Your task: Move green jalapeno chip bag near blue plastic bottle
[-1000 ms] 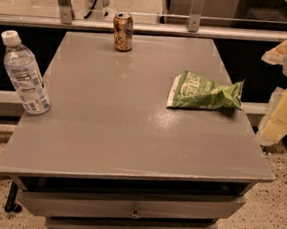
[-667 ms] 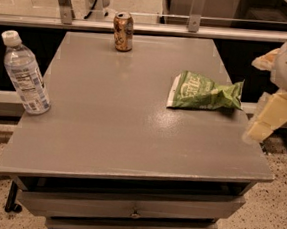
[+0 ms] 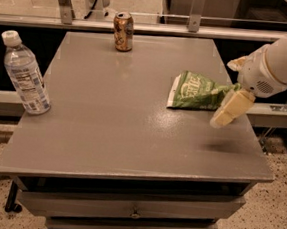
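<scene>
As the cream two-finger tool [image 3: 226,92] swung in over the grey bench [image 3: 131,135], fingers apart, the crinkled green jalapeno chip bag [image 3: 195,91] lay ungrasped just beside it, the clear plastic bottle [image 3: 24,76] well apart.

- table [image 3: 131,135] is looking smooth, semi-matt (grey)
- green jalapeno chip bag [image 3: 195,91] is gleaming, crinkled film
- gripper [image 3: 224,93], matt cream plastic, is hovering at the bag's right end

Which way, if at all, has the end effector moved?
Yes. End effector moved left, past the table's right edge, to the green jalapeno chip bag.
</scene>
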`<state>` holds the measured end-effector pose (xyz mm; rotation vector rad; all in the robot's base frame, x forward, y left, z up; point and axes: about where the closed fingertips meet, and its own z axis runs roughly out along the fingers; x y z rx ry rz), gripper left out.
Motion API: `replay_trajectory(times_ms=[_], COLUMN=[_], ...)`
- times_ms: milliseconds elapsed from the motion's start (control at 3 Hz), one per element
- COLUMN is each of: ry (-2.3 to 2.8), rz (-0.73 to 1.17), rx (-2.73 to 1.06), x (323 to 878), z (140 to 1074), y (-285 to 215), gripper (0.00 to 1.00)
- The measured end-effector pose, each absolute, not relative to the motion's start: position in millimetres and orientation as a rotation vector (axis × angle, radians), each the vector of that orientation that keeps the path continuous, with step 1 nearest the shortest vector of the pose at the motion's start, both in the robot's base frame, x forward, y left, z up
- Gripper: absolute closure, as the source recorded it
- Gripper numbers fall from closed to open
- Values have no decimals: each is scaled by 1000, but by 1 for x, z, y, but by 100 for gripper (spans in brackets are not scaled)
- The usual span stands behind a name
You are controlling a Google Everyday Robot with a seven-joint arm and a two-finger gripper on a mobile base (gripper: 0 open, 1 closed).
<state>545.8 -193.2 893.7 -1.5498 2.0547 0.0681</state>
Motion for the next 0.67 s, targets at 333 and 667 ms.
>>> replay_trajectory(times_ms=[333,667], ry=[2047,2036], rz=[114,160], rx=[-1485,-1444], x=[576,592], z=[875,864], y=[-187,-179], gripper=[0,17])
